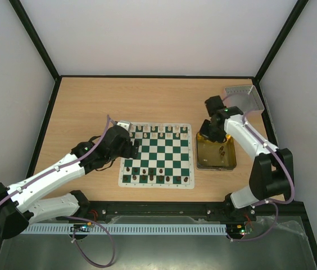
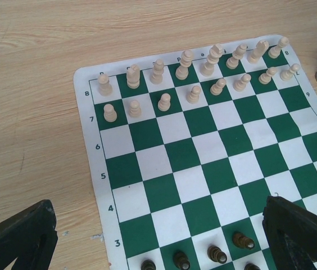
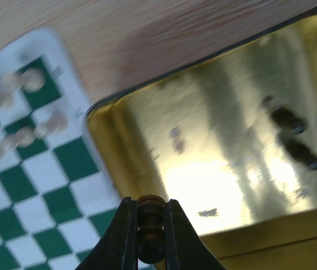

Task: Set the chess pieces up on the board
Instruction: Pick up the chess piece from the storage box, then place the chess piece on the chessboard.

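Observation:
The green and white board (image 1: 157,156) lies in the middle of the table. Cream pieces (image 2: 188,63) fill its two far rows. Dark brown pieces (image 1: 157,178) stand along the near rows; several show in the left wrist view (image 2: 217,253). My left gripper (image 1: 131,147) is open and empty over the board's left edge, its fingers (image 2: 302,233) spread wide. My right gripper (image 1: 211,127) is shut on a dark brown piece (image 3: 150,228) above the left end of the yellow tray (image 3: 214,163). Two more dark pieces (image 3: 295,138) lie in that tray.
The translucent yellow tray (image 1: 229,161) sits just right of the board. A grey tray (image 1: 243,95) stands at the back right corner. Black frame posts and white walls bound the table.

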### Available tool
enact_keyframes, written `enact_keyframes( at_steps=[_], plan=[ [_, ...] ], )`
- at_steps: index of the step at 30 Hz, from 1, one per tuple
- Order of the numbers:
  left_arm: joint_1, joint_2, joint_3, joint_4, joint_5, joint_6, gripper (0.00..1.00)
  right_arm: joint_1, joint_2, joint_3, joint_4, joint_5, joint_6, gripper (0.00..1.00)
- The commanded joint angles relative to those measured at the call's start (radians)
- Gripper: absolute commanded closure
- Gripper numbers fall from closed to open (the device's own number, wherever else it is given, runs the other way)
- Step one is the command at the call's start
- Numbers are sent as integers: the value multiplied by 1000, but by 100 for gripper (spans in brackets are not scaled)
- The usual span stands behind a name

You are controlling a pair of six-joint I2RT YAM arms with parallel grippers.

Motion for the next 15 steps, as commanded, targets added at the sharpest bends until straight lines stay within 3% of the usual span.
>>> enact_keyframes(
  at_steps=[1, 9, 15],
  plan=[
    [6, 2, -6, 2, 1, 10, 1, 148, -52, -15, -71, 9, 60, 94],
    [6, 1, -5, -1, -9, 8, 1, 499, 22, -10, -53, 87, 127, 94],
    [6, -2, -3, -6, -18, 5, 1, 594, 100, -23, 7, 83, 142, 94]
  ],
)
